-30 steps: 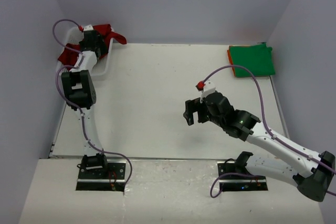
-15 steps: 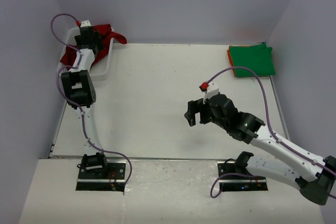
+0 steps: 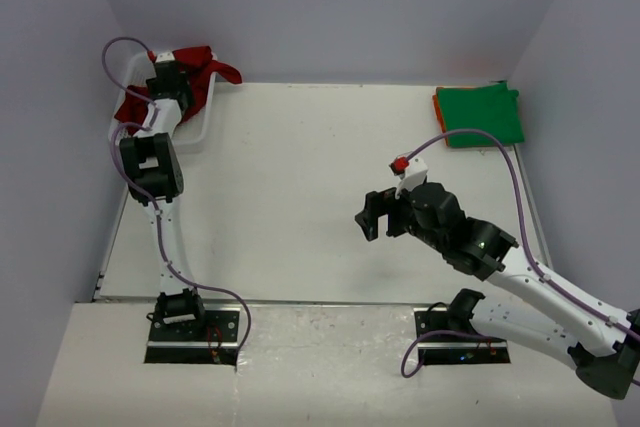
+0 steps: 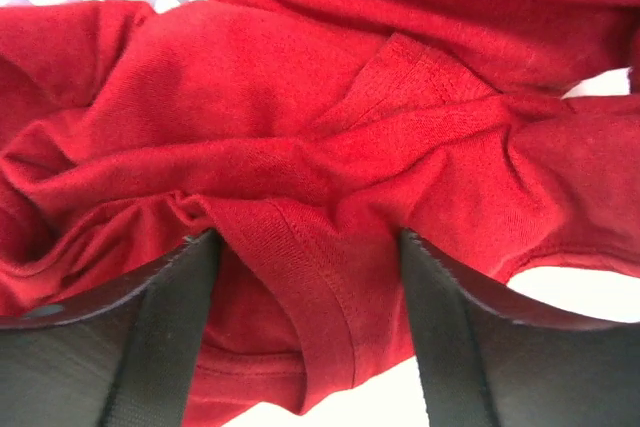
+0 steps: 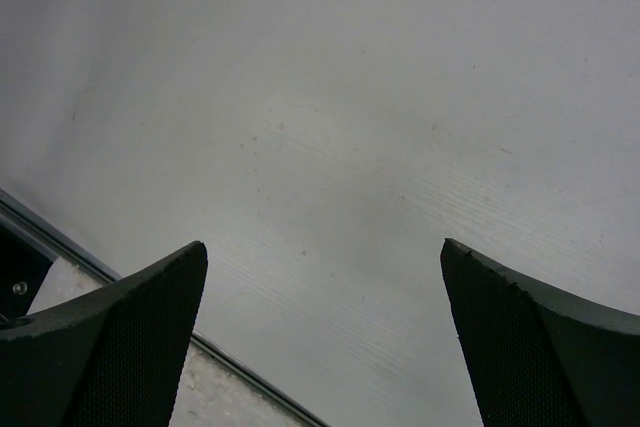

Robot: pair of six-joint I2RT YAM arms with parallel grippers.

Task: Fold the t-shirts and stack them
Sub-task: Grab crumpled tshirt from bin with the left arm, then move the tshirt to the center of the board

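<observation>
closing now risks a bad grab: the left jaws stand open astride a bunched fold of the dark red t-shirt (image 4: 330, 147), so several layers may come up together, dragging the basket (image 3: 198, 133) beyond them; right jaws gape over the table (image 5: 350, 97).

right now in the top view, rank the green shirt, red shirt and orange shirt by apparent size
1. green shirt, flat and fully shown
2. red shirt, bunched, partly hidden by the left arm, so unsure
3. orange shirt, only an edge under the green
</observation>
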